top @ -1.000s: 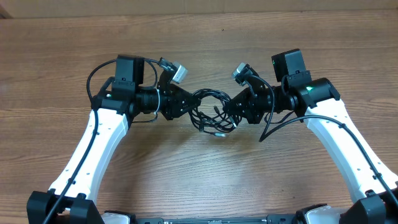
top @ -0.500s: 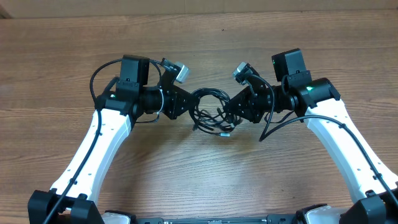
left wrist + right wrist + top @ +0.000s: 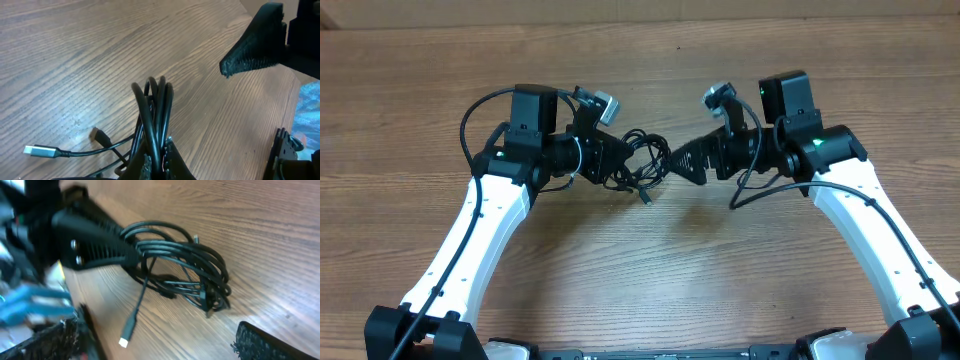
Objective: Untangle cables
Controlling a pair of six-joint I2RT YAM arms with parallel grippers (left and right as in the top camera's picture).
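Clamping looped black cables (image 3: 155, 107), left pincer (image 3: 156, 156) closed tight; right pincer (image 3: 682, 160) spread wide, empty; plug ends loose.

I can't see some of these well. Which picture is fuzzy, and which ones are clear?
Right wrist view: fuzzy all over, the cables smeared, and the left edge is worst. Left wrist view: sharp, with the table grain crisp; only the far right edge is out of focus. Overhead view: clear, with even light and no strong glare.
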